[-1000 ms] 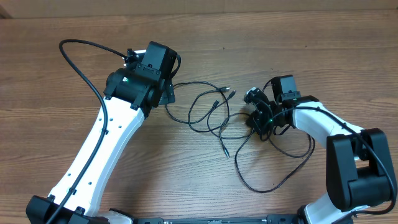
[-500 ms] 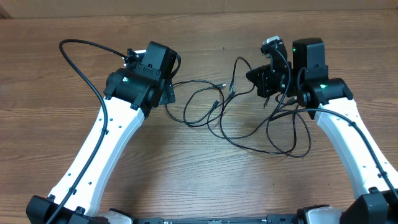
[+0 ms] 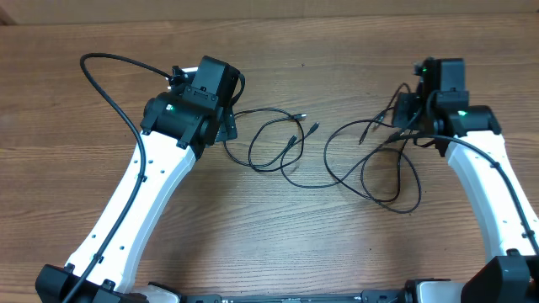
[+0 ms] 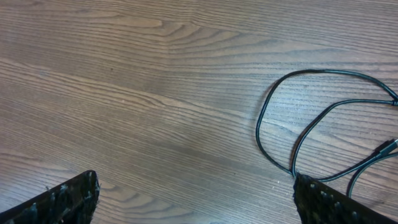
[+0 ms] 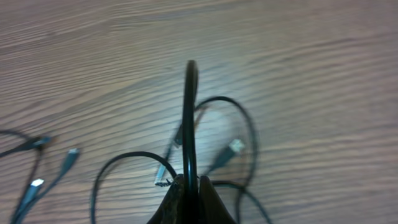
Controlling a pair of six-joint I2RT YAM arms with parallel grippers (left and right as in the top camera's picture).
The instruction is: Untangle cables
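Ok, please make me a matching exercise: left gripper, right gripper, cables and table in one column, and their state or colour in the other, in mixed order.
Column one:
1. left gripper
2. right gripper
3. cables
4. table

Column two:
A. brown wood grain
B. open, fingers wide apart
C. thin, black, in loose loops
D. shut on one of the cables

Pairs: 1-B, 2-D, 3-C, 4-A

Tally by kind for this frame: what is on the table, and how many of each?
Robot arms: 2 (left arm, right arm)
Thin black cable tangle: 1 (the cords overlap too much to count separately)
Total: 3
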